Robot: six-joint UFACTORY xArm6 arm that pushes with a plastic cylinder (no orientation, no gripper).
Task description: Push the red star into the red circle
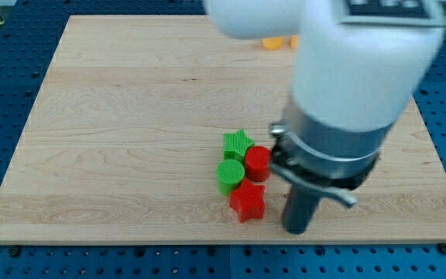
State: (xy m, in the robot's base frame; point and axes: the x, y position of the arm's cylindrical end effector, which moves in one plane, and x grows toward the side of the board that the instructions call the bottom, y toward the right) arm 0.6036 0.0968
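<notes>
- We see a pale wooden board (130,116) carrying four blocks right of centre.
- The green star (237,142) sits at 12 o'clock of the green cylinder (230,175).
- The red circle (258,163) touches both.
- The red star (248,202) lies at 6 o'clock of the circle.
- A partly hidden yellow block (273,43) lies at the top edge.

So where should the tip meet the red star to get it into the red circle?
There is no claw, so it is a push. The red star sits just below the red circle, nearly touching. My tip stands to the star's right, slightly lower. Probably best to contact the star's bottom edge and push toward the view's top, slightly rightward.
</notes>
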